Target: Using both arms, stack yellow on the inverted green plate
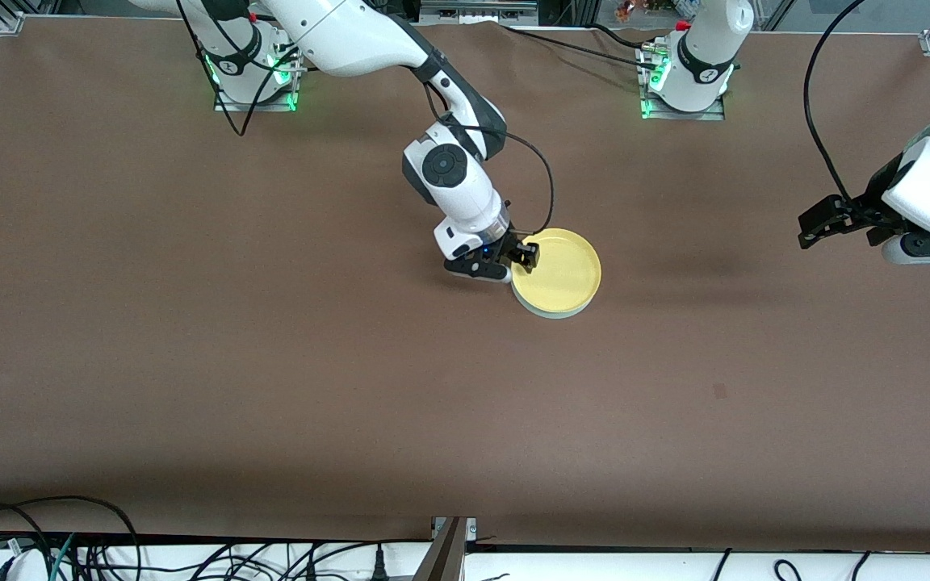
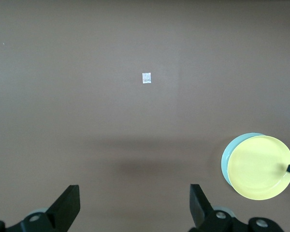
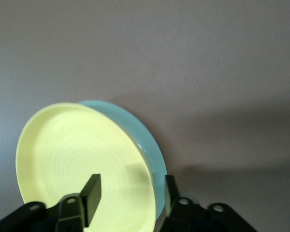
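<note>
1. Right gripper [image 1: 516, 257] straddling the rim of the yellow [image 1: 555, 269] plate — fingers [image 3: 92, 194] parted, one inside the rim and one outside, no clamp showing.
2. Resting under it, the green plate [image 1: 550, 311], inverted, peeking out along one edge.
3. Letting go after placement — stacking looking all but finished.
4. Calling next for a straight lift clear, without nudging the rim.
5. Left gripper [image 1: 836, 222] waiting wide open, well apart, over bare table [image 1: 190, 323].

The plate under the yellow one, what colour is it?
Pale mint green plate peeks out beneath the yellow plate; right wrist view shows it best.
</note>
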Controlling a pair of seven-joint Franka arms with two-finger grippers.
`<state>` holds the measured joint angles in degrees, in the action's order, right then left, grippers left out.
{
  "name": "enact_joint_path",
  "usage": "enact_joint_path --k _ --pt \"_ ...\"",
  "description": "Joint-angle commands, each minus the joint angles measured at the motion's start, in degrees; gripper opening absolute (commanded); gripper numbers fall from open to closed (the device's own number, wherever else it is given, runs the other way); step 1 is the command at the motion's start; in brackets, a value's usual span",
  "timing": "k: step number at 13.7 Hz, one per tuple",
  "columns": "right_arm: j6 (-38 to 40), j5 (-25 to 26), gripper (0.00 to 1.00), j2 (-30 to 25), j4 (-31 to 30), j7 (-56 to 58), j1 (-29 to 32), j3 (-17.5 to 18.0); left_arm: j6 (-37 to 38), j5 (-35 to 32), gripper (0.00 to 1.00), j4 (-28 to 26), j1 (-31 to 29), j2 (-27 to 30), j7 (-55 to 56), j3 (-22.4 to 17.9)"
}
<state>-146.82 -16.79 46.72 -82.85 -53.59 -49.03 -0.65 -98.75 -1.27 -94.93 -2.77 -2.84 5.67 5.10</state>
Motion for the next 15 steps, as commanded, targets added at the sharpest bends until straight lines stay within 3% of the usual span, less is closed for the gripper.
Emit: enact_joint_path --k 1,3,6,11,13,15 --pt "16.49 1.84 1.0 -1.8 7.75 2.68 0.08 -6.97 0.14 1.53 1.0 0.97 -0.57 -0.42 -1.1 0.44" --pt "28.02 1.67 1.0 -1.81 13.83 10.56 1.12 -11.11 0.22 1.53 1.0 1.06 -0.48 -0.33 -1.1 0.53" --pt "39.12 1.76 1.0 -5.74 15.7 25.49 7.08 -13.93 0.22 1.53 1.0 1.06 -0.57 -0.33 -1.1 0.44" --pt "52.92 1.76 1.0 -12.17 15.7 49.06 22.11 -14.21 0.22 1.53 1.0 1.06 -0.48 -0.42 -1.19 0.44" --pt "59.25 1.76 1.0 -15.06 15.61 51.48 28.43 -13.86 0.22 1.53 1.0 1.06 -0.48 -0.42 -1.1 0.44" --pt "61.11 2.11 1.0 -20.32 12.21 51.3 30.91 -13.85 0.22 1.53 1.0 1.15 -0.48 -0.42 -1.19 0.44"
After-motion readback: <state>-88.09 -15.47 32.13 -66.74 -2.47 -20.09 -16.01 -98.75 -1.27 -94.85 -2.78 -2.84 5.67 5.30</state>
